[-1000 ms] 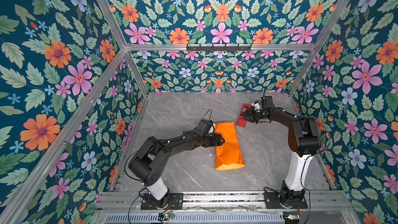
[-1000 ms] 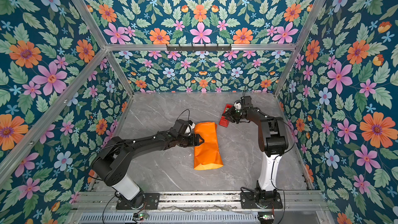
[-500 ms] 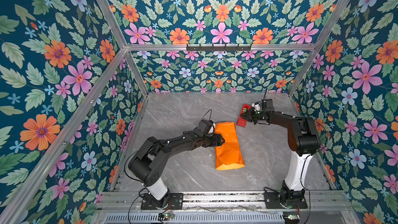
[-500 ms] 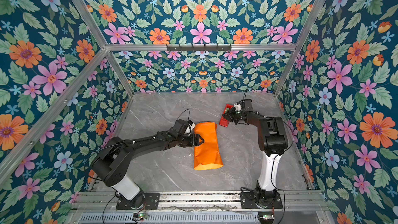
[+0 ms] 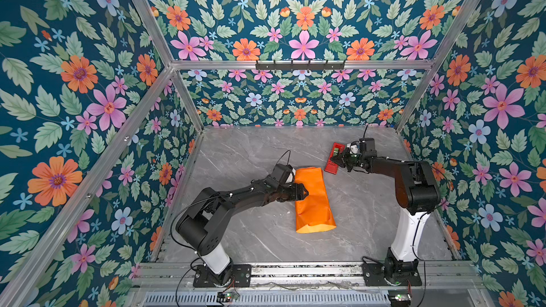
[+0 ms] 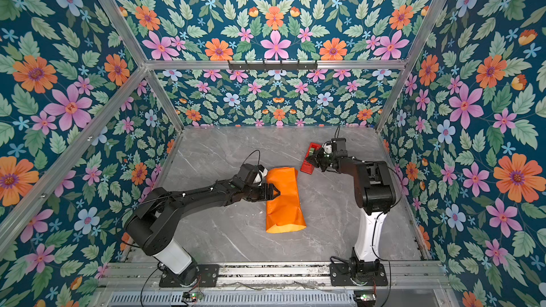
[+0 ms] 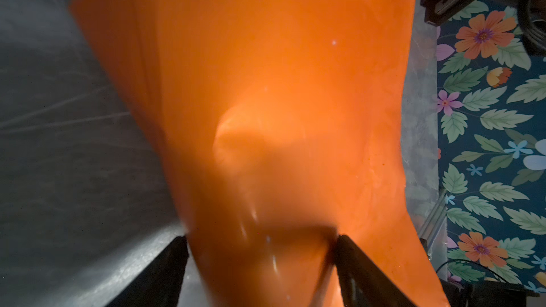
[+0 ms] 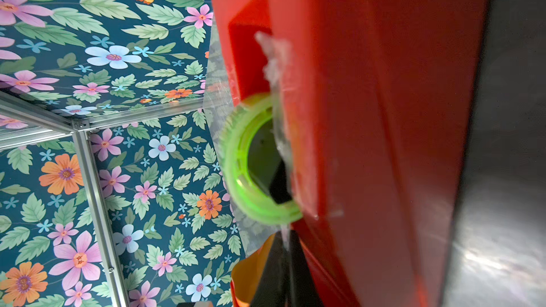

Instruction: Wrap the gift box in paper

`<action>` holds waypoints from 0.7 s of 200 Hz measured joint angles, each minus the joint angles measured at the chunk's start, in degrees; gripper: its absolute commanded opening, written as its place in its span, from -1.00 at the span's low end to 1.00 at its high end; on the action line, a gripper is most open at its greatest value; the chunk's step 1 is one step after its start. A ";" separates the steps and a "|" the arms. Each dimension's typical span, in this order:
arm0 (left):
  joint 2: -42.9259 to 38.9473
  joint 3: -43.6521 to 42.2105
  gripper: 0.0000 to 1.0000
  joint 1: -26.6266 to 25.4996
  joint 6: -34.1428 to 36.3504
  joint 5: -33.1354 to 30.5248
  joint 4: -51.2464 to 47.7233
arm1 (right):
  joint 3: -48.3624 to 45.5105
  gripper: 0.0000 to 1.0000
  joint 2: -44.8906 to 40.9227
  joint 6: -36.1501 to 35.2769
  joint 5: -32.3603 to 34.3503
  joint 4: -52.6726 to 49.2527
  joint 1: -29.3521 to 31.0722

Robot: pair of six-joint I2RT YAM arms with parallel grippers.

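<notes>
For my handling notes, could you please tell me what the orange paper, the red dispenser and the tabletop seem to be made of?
Paper: thin glossy sheet, creased, catching highlights. Dispenser: smooth red moulded plastic, seemingly, holding a translucent green spool. Tabletop: grey, white-veined, stone-look, dull sheen; real marble or laminate cannot be told.

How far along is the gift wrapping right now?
Done: the paper is folded over into a tube; the gift box itself does not show, presumably inside. In hand: the left end effector clasps the tube's side while the right end effector is shut at the red tape dispenser, seemingly pinching a tape strip. Still to do: taping the seam and closing the ends, whose near one looks open.
</notes>
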 measured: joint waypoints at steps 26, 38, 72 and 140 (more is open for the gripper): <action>-0.02 -0.09 0.59 0.00 0.00 0.00 0.15 | -1.20 -1.00 -0.39 2.67 0.02 2.64 0.00; -0.04 -0.11 0.59 0.00 0.00 0.00 0.20 | -1.57 -1.00 -0.55 3.87 -0.09 3.43 0.02; -0.04 -0.13 0.59 0.00 0.00 0.00 0.22 | -3.30 -1.00 -2.23 7.08 -0.46 6.58 0.02; -0.02 -0.15 0.59 0.00 0.00 0.00 0.28 | -7.89 -1.00 -6.71 9.49 -1.86 11.30 1.01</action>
